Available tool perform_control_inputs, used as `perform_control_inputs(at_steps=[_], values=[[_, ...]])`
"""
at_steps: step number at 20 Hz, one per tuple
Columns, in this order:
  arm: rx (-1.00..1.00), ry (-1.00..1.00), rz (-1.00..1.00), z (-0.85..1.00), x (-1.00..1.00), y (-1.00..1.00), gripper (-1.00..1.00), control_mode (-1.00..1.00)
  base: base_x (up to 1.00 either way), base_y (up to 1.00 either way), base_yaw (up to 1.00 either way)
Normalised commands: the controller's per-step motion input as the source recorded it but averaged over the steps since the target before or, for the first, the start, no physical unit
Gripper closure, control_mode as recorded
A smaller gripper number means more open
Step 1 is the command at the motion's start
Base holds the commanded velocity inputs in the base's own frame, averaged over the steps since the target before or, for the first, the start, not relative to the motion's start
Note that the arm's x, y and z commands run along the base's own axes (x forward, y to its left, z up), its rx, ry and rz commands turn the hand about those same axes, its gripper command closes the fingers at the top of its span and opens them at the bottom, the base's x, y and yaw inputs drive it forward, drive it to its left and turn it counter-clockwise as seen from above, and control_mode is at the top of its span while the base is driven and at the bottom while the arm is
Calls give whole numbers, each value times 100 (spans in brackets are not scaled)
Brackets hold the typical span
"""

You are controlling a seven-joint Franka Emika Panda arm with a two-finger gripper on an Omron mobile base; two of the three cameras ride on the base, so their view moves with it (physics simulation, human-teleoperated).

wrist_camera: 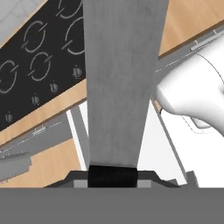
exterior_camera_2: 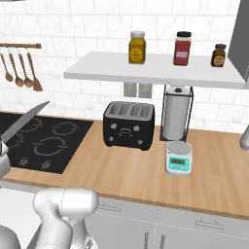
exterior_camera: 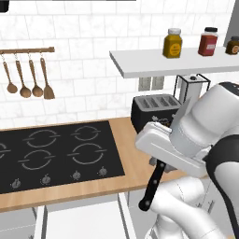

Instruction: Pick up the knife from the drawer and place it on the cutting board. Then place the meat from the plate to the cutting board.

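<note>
The drawer [exterior_camera: 84,219] stands pulled out below the counter [exterior_camera: 126,175], and the part of its white inside that shows is bare. Above it the gripper [exterior_camera: 161,161] is clamped narrow on the knife [exterior_camera: 153,186], which is lifted clear of the drawer: the black handle hangs down toward the drawer, and the silver blade [exterior_camera_2: 26,121] slants up over the counter edge. In the hand view the blade [wrist_camera: 124,78] runs broad and grey up the middle, with the black of the handle [wrist_camera: 113,176] seated between the finger tips. Beyond the counter edge lies the black hob [exterior_camera: 51,154] on the left. Farther back stand a black toaster [exterior_camera_2: 129,124], a small scale [exterior_camera_2: 178,158] and a paper-towel holder [exterior_camera_2: 176,113]. On the wall shelf [exterior_camera_2: 151,70] sit three jars [exterior_camera_2: 137,47]: yellow, red and a small dark one. Wooden spoons [exterior_camera: 28,79] hang from a rail at far left.
</note>
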Motion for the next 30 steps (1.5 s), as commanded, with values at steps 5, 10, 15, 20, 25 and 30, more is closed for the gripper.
perform_control_inputs(at_steps=[5,10,15,20,25,30], values=[[3,0,0,0,0,-6,100,-100,0,0,0],[2,0,0,0,-7,-13,100,-100,0,0,0],[0,-5,0,0,-39,-20,100,-100,0,0,0],[0,0,-3,0,-8,-6,100,100,-3,-1,-3],[0,0,0,0,0,0,100,100,-83,0,-10],[0,0,0,0,0,0,100,100,-100,27,-5]])
